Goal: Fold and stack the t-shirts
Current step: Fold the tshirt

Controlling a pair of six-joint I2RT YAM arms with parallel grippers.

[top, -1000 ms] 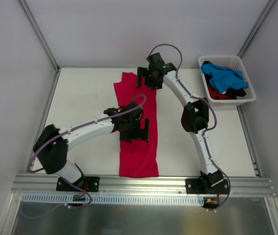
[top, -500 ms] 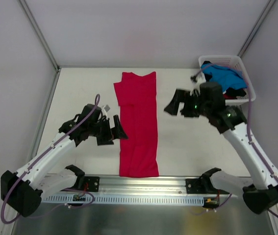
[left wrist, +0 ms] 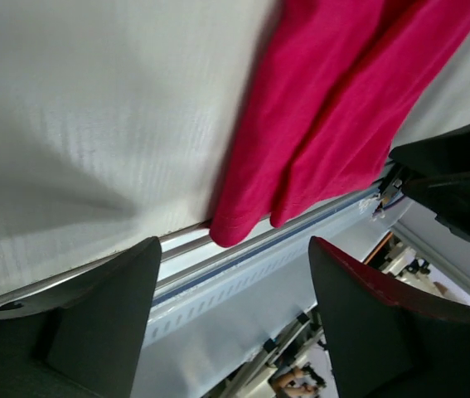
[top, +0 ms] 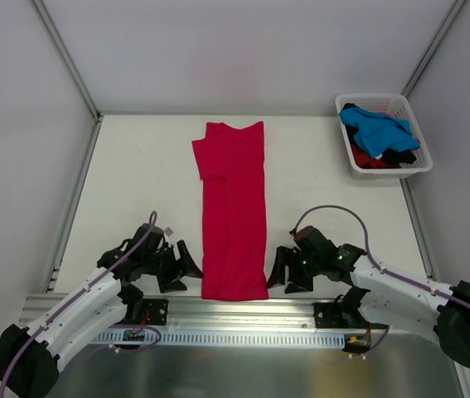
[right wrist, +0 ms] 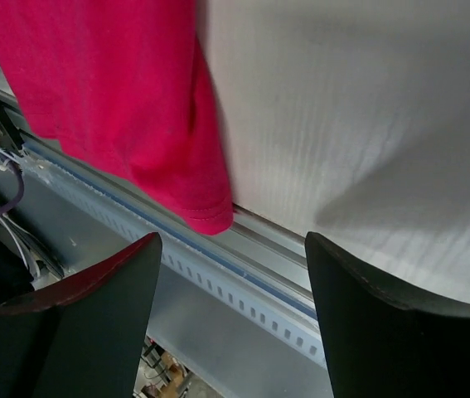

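A crimson-red t-shirt (top: 233, 207) lies folded into a long narrow strip down the middle of the table, its near hem reaching the front rail. It shows in the left wrist view (left wrist: 334, 99) and the right wrist view (right wrist: 110, 91). My left gripper (top: 186, 269) is open and empty, low at the shirt's near left corner. My right gripper (top: 279, 274) is open and empty, low at the shirt's near right corner. A bright blue t-shirt (top: 375, 131) lies on dark and red shirts in the basket.
A white slatted plastic basket (top: 413, 166) stands at the back right corner of the table. The aluminium front rail (top: 243, 311) runs along the near edge, just under both grippers. White walls enclose the table on three sides.
Both arms have drawn back from the shirt's middle and top to its near corners by the front rail. The shirt has stayed in place.
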